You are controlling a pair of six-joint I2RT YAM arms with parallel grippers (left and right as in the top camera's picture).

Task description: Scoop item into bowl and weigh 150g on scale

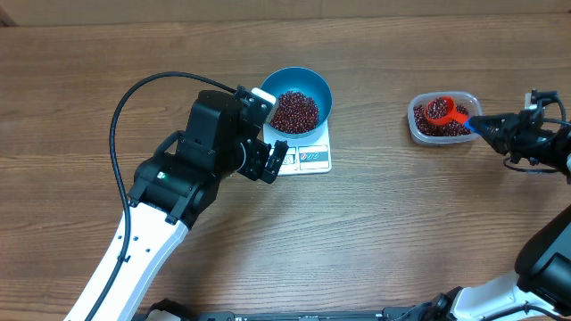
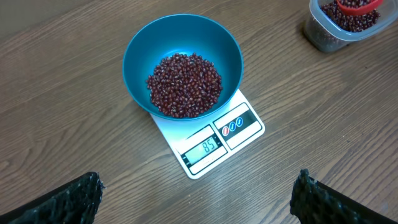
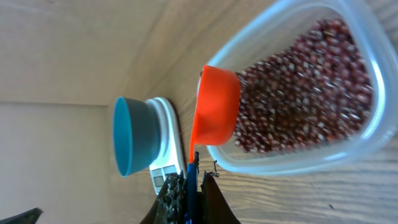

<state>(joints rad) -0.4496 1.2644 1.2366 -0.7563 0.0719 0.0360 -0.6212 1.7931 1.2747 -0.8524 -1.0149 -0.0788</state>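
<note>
The blue bowl point(image 1: 314, 82) stands on the white scale point(image 1: 314, 160) and holds a heap of dark red beans point(image 1: 294, 111). In the left wrist view the bowl point(image 2: 140, 53), its beans point(image 2: 185, 85) and the scale point(image 2: 239, 124) lie ahead of my left gripper point(image 2: 198, 190), which is open and empty just in front of the scale. My right gripper point(image 1: 489, 127) is shut on the blue handle of an orange scoop point(image 1: 439, 111). The scoop point(image 3: 217, 106) carries beans and is held just above the clear tub point(image 3: 348, 146).
The clear plastic tub point(image 1: 416, 125) of beans stands on the wooden table at the right, apart from the scale. My left arm point(image 1: 178, 178) reaches in from the lower left, its black cable arching above it. The scale's display point(image 2: 205, 148) faces my left wrist camera.
</note>
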